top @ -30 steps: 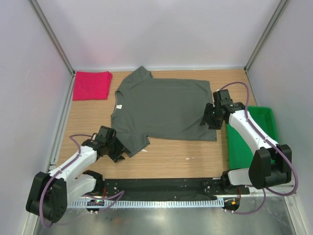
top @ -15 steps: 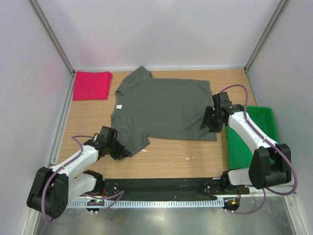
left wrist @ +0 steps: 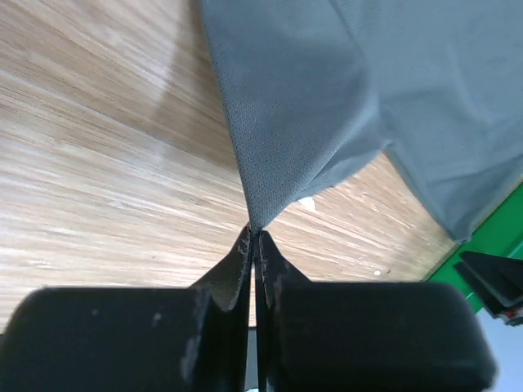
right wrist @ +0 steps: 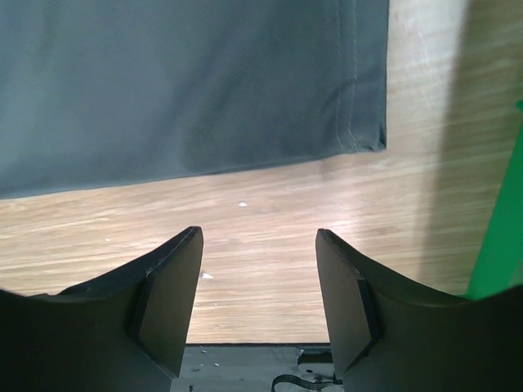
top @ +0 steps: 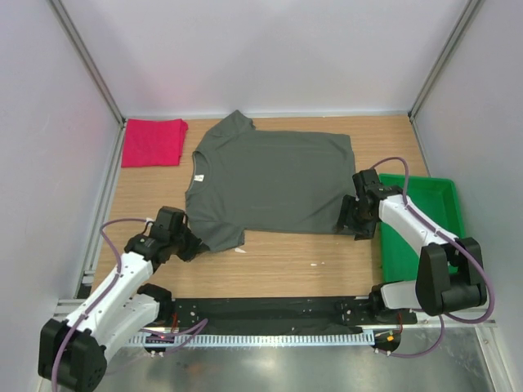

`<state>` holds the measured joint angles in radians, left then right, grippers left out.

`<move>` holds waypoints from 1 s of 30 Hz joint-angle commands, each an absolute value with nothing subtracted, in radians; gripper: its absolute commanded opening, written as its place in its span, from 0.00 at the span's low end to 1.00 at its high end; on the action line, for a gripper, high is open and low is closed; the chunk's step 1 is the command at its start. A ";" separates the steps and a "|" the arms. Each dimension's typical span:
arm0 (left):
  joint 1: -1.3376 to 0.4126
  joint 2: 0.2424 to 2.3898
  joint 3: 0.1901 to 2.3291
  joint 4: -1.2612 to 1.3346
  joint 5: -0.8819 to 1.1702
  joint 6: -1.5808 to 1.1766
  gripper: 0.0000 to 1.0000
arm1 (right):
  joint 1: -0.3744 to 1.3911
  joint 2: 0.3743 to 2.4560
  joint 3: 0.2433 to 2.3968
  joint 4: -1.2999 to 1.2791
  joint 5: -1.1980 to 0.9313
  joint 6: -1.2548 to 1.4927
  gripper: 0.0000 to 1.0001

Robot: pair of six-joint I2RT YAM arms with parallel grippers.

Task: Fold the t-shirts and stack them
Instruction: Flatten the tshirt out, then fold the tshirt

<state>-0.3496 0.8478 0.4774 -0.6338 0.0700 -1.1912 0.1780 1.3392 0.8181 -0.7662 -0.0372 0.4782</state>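
The dark grey-olive t-shirt (top: 270, 184) lies spread flat on the wooden table, collar to the left. My left gripper (top: 189, 244) is shut on the tip of its near sleeve; in the left wrist view the cloth (left wrist: 327, 98) rises in a peak out of the closed fingertips (left wrist: 255, 238). My right gripper (top: 355, 220) is open and empty, just above the table beside the shirt's near right hem corner (right wrist: 369, 140). Its fingers (right wrist: 172, 286) stand wide apart over bare wood. The pinkish-red t-shirt (top: 153, 141) lies folded at the back left.
A green plastic tray (top: 417, 224) stands at the right edge, partly beneath my right arm; its edge shows in the right wrist view (right wrist: 500, 245). White walls close in the table on three sides. A black rail (top: 270, 310) runs along the near edge.
My left gripper has closed on the near sleeve and lifted it slightly. My right gripper has moved nearer along the shirt's right edge to its near corner.
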 commanded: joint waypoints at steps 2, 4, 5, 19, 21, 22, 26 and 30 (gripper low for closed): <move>-0.353 0.793 0.506 -0.772 0.024 -1.170 0.00 | 0.155 1.289 0.784 -0.759 -0.005 0.532 0.63; -0.353 0.776 0.496 -0.778 0.034 -1.178 0.00 | 0.126 1.260 0.755 -0.750 0.032 0.549 0.61; -0.353 0.770 0.495 -0.782 0.035 -1.180 0.00 | 0.117 1.249 0.746 -0.736 0.034 0.554 0.59; -0.353 0.772 0.495 -0.782 0.054 -1.158 0.00 | 0.014 1.261 0.660 -0.568 0.072 0.670 0.57; -0.353 0.773 0.495 -0.781 0.052 -1.151 0.00 | 0.012 1.282 0.660 -0.552 0.063 0.670 0.56; -0.353 0.773 0.495 -0.781 0.052 -1.149 0.00 | 0.014 1.290 0.660 -0.546 0.060 0.670 0.56; -0.353 0.773 0.494 -0.773 0.051 -1.146 0.00 | 0.014 1.302 0.643 -0.535 0.061 0.684 0.53; -0.353 0.785 0.502 -0.764 0.051 -1.138 0.00 | 0.012 1.308 0.618 -0.532 0.067 0.692 0.50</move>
